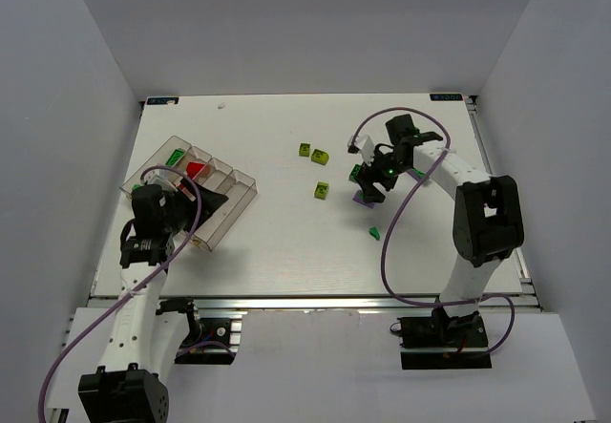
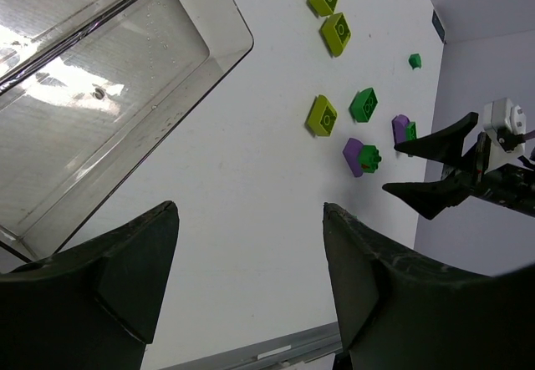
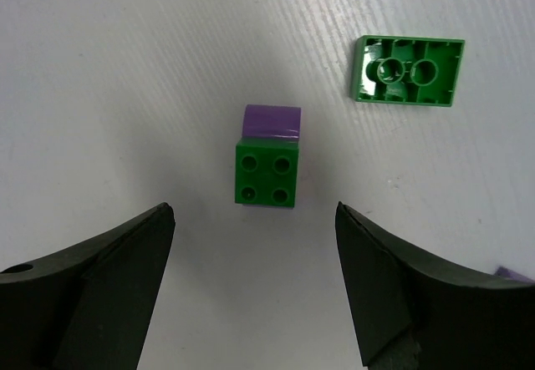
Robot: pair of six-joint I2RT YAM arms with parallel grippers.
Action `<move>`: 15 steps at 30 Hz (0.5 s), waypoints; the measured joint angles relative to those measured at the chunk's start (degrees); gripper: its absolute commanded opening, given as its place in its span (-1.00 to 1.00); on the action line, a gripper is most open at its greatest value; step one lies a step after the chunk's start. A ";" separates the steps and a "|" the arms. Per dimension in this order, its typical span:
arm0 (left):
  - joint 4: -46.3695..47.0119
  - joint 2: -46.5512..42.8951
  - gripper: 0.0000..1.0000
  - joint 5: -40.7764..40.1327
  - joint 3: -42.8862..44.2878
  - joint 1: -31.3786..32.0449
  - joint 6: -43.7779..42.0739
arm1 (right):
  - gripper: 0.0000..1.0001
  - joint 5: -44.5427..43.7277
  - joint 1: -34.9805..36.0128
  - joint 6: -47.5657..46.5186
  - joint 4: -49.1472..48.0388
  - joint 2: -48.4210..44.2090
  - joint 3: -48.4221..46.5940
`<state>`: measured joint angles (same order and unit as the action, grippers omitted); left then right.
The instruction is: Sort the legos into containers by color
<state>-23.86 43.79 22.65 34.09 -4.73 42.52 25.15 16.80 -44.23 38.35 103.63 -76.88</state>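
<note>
The clear divided tray (image 1: 232,215) lies at the table's left and holds a red brick (image 1: 198,169) and a green brick (image 1: 175,158). My left gripper (image 1: 203,203) hovers over the tray's near right end, open and empty; in its wrist view (image 2: 251,220) the tray's corner (image 2: 125,78) is at upper left. My right gripper (image 1: 368,188) is open above a green brick (image 3: 267,172) stacked on a purple piece (image 3: 272,122), the brick just ahead of the jaws (image 3: 255,220). An upturned green brick (image 3: 407,70) lies beside it.
Three yellow-green bricks (image 1: 305,150), (image 1: 321,158), (image 1: 322,190) lie mid-table. A small green piece (image 1: 375,233) lies nearer the front. White walls enclose the table on three sides. A purple cable loops from each arm.
</note>
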 measured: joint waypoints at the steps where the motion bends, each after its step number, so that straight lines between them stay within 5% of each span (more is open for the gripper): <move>1: 0.00 -0.15 0.58 -0.07 -0.04 0.00 0.13 | 0.63 -0.66 0.00 0.31 -0.24 0.02 0.00; 9: 0.44 -0.61 0.58 -0.39 -0.90 0.00 0.85 | 0.64 -2.78 -0.02 0.37 -2.47 -2.91 1.81; 15: 2.03 0.55 0.55 -0.37 -0.90 0.00 1.44 | 0.42 -3.43 0.00 2.29 -3.50 -3.52 1.81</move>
<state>-21.82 44.34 22.28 33.19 -4.73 43.97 21.71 16.80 -41.93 34.85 100.12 -75.07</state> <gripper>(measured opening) 0.778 0.710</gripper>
